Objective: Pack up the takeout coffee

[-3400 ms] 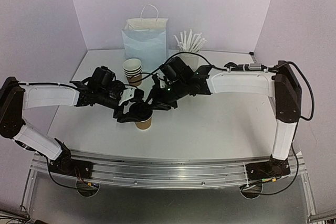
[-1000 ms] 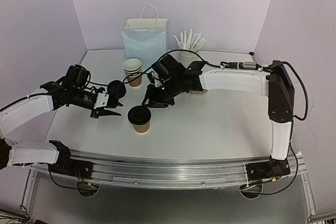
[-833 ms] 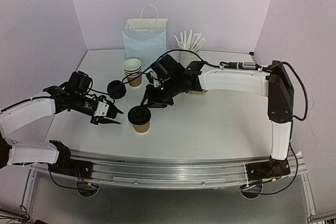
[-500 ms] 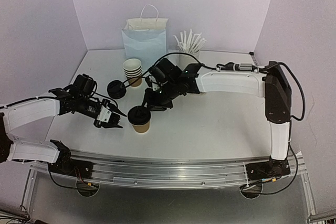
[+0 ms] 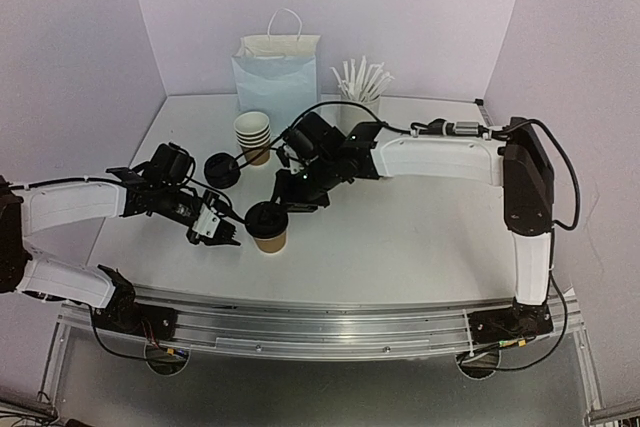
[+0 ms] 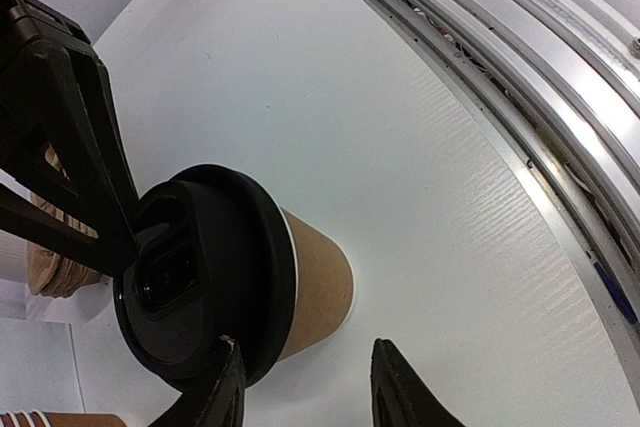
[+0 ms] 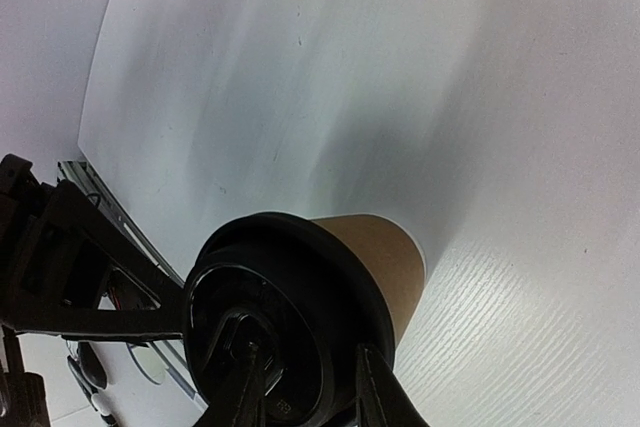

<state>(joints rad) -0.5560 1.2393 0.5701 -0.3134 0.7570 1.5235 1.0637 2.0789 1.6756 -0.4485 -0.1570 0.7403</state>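
Far back on the white table (image 5: 400, 237), by the rear wall: a white handled paper bag (image 5: 278, 77), upright, mouth up, contents out of sight. Just right of it, a white cup of white sticks (image 5: 358, 97), the sticks fanning out above its rim. In front of the bag, a nested stack of small brown paper cups with white rims (image 5: 253, 137), upright, with nothing visible inside the topmost one. Just left of and slightly nearer than that stack, a loose round black plastic lid (image 5: 221, 169), flat on the table and covering nothing.

Nearer the front edge, left of centre: a single small brown paper cup (image 5: 272, 239), upright and apart from the stack, capped by a second round black plastic lid (image 5: 266, 217). Contents hidden under that cap.

For the right end effector (image 5: 285, 203): angled in from behind and the right, tips down on top of the capped cup. Fingers slightly apart, one over the lid's sunken middle and the other nearer its rim. Cannot tell whether pinching the lid or only resting on it.

For the left end effector (image 5: 225, 237): low over the table at the cup's left, just beside it. Fingers spread with bare table between them, gripping nothing. From the left wrist camera, cup ahead of the tips and off to one side, lid edge overlapping one fingertip (image 6: 228, 372). Cannot tell whether touching there.
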